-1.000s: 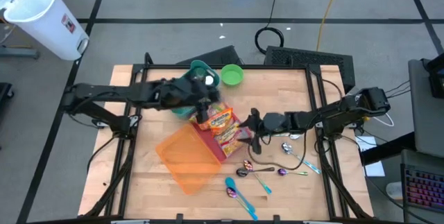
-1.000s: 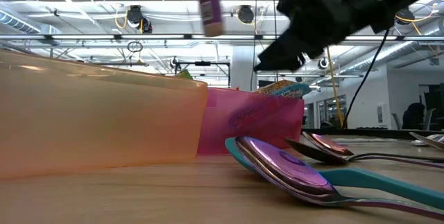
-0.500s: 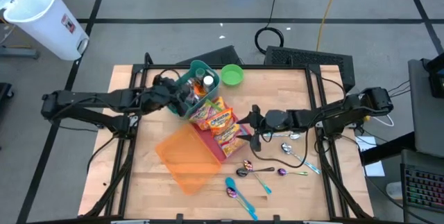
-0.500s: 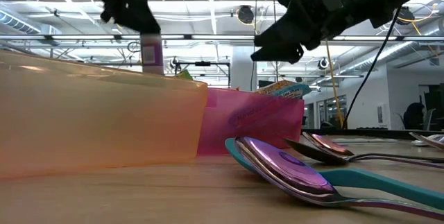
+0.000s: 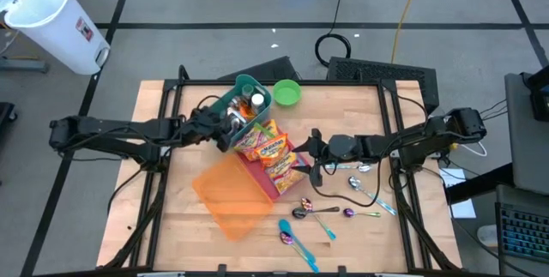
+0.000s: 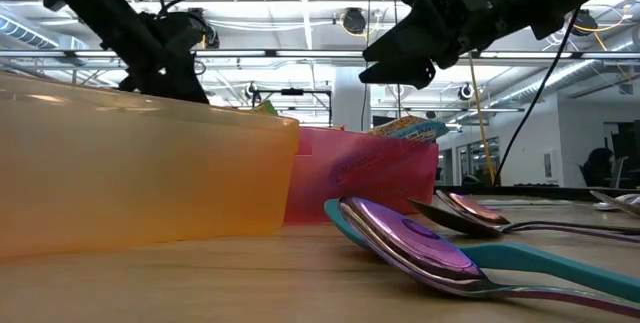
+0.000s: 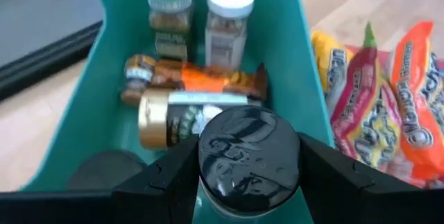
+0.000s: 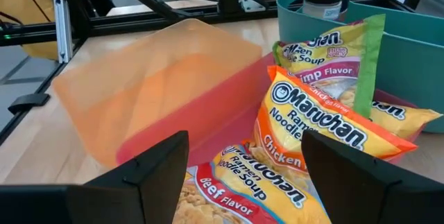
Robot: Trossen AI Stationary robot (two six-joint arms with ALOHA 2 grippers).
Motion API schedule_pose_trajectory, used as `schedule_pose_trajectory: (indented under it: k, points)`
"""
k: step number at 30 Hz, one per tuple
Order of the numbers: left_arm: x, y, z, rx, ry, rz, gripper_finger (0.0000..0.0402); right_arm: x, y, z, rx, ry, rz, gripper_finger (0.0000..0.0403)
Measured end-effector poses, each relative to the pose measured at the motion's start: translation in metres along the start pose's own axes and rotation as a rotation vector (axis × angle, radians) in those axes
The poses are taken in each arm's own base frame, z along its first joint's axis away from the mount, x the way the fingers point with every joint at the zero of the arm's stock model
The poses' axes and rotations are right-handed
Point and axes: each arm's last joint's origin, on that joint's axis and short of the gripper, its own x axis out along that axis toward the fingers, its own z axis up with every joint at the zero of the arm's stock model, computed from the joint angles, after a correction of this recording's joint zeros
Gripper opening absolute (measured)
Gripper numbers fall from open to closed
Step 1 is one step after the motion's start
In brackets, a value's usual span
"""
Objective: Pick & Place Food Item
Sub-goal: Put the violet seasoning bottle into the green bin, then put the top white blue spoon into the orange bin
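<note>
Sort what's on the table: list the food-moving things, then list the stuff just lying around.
In the job:
- black-lidded jar, held by the left gripper
- teal bin holding spice jars
- ramen packets in the pink bin
- right gripper, open near the ramen

Lying about:
- spoons
- orange bin
- green bowl

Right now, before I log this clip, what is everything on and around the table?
Teal bin: one, table's back middle, holding jars and a snack bar.
Jar: one, black lid, in the left claw over the teal bin.
Ramen packs: several, yellow and orange, in the pink bin.
Pink bin: one, mid-table.
Orange bin: one, front of the pink bin.
Green bowl: one, beside the teal bin.
Spoons: several, purple and teal, front right.
White bucket: one, on the floor.
Left claw: at the teal bin.
Right claw: open, beside the ramen.
</note>
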Motion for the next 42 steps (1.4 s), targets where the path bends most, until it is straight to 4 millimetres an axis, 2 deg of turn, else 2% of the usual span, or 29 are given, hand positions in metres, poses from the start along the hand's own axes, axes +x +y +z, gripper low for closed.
schedule_pose_trajectory:
  k: [15, 17, 23, 25, 27, 33, 38, 42]
  points:
    - [0.025, -0.006, -0.015, 0.016, 0.076, 0.045, 0.0207, 0.0, 0.0, 0.0, 0.0, 0.003, 0.0, 0.0272]
    - [0.026, -0.006, -0.015, 0.015, 0.075, 0.044, 0.0232, 0.0, 0.0, 0.0, 0.0, 0.002, -0.001, 0.027]
    - [0.025, -0.008, -0.012, 0.001, 0.05, 0.026, 0.0366, 0.0, 0.0, -0.003, 0.009, 0.036, 0.014, 0.0274]
    - [0.023, -0.007, -0.01, -0.005, 0.039, 0.019, 0.0387, 0.0, 0.001, -0.003, 0.034, 0.038, 0.053, 0.0274]
    - [0.021, -0.007, -0.009, -0.005, 0.031, 0.013, 0.0387, 0.0, 0.002, -0.003, 0.05, 0.04, 0.08, 0.0274]
    - [0.009, -0.006, -0.002, -0.026, -0.006, -0.06, 0.0352, -0.008, 0.004, 0.005, 0.061, 0.013, 0.132, 0.027]
    - [-0.011, -0.004, 0.011, -0.016, -0.107, -0.174, 0.0336, -0.036, 0.004, 0.018, 0.087, 0.028, 0.128, 0.0269]
    - [-0.027, -0.001, 0.02, -0.031, -0.199, -0.249, 0.0337, -0.067, 0.0, 0.016, 0.131, 0.146, 0.063, 0.0264]
